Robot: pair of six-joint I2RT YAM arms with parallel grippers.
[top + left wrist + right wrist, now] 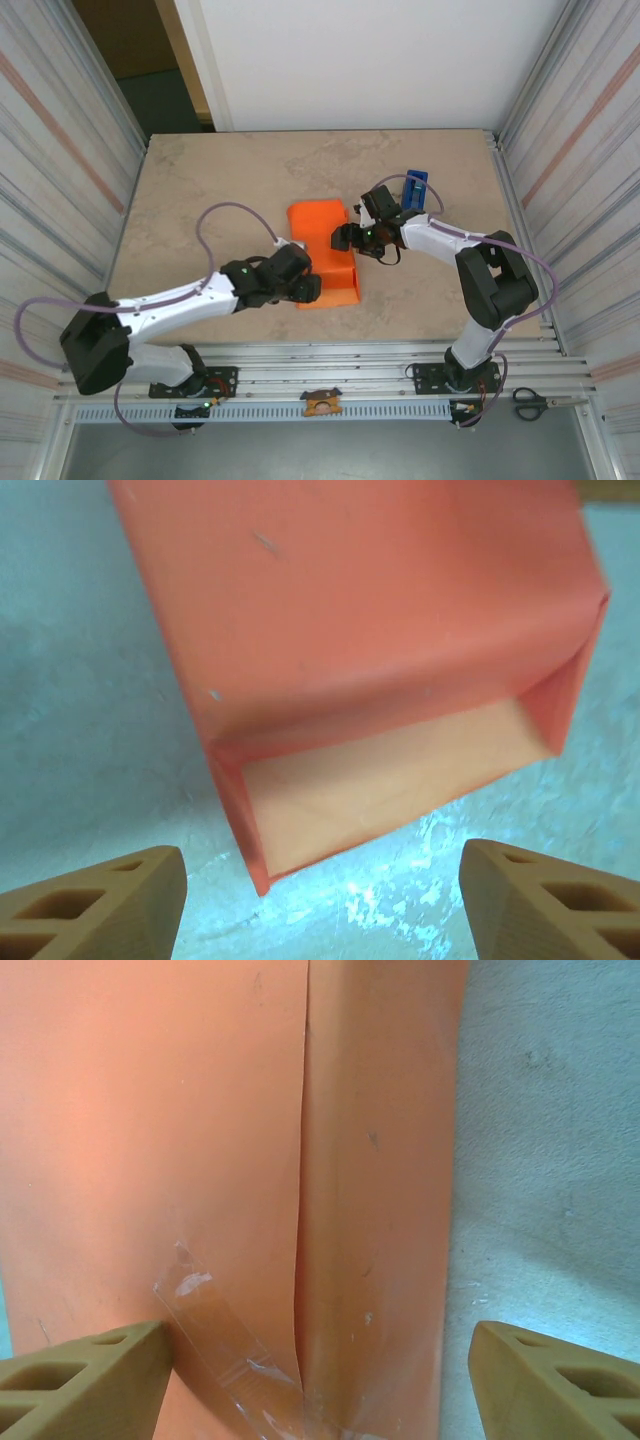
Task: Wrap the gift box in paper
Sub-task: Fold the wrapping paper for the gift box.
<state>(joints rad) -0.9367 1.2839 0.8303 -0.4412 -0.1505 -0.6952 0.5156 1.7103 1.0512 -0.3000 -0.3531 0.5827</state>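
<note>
Two grippers, left (322,872) and right (320,1338), stand released and empty; the paper (325,255) lies just left of the tape dispenser (415,187) as a tube, seam held by tape (215,1330), gift box presumably inside, open end not yet folded.

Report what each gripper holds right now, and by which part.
Nothing is held. The left gripper hangs open facing the open end of the paper; the right gripper hangs open over its taped seam.

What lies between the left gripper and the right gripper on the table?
The folded paper lies between the left gripper and the right gripper, as the top external view shows.
</note>
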